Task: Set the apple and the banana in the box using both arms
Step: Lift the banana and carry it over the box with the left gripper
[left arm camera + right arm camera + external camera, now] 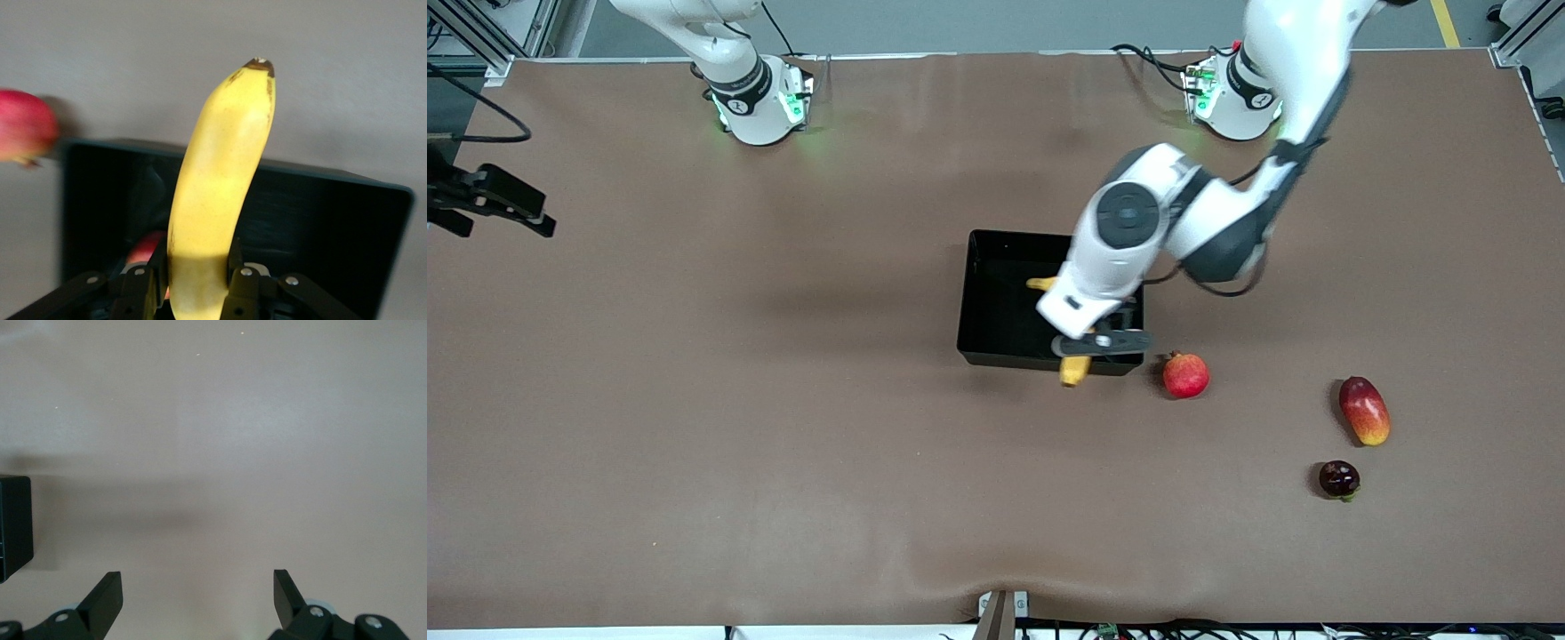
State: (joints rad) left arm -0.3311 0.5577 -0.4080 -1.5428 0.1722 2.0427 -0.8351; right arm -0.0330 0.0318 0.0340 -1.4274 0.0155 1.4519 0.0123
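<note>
Now, by label:
Left pincer (1096, 341): clamped on the banana (1075, 370), held over the box's (996, 356) wall nearer the front camera; the yellow tip pokes out past that rim.
Right pincer (198, 597): fingers spread, holding nothing, over bare worktop (694, 400) toward the right arm's end; that arm waits.
Pomegranate (1185, 375): on the worktop just beside the box, toward the left arm's end.
Risk: released here, the banana would likely straddle the rim and tip out onto the worktop, perhaps knocking the pomegranate; it needs moving further over the box's floor first.
Also lying about: a mango (1364, 410) and a dark fruit (1339, 479), well apart from the box.
Surface: brown matte worktop, slightly rippled.
Room: grey floor and metal framing at the edges.
</note>
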